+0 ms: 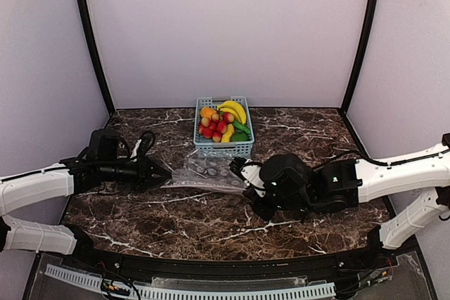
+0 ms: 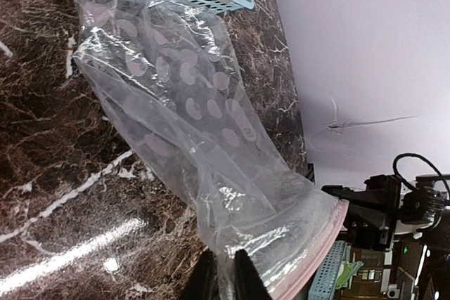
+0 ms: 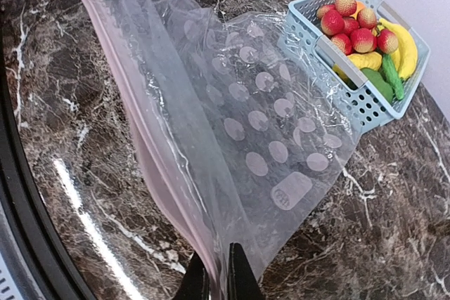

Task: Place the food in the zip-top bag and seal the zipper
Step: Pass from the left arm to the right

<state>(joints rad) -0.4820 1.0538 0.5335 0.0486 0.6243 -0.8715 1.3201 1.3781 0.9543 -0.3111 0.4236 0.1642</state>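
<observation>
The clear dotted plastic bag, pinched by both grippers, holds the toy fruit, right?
No: the clear dotted plastic bag, pinched by the left gripper and right gripper, is empty. The right wrist view shows the toy fruit in the blue lattice basket.

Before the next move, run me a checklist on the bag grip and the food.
1. Left tool shut on the zip-top bag: ok.
2. Right tool shut on the bag by the zipper: ok.
3. Bag mouth open: cannot tell.
4. Food in the bag: not ok, all of it sits in the basket.
5. Bag apart from the basket: not ok, its far end lies against it.
</observation>
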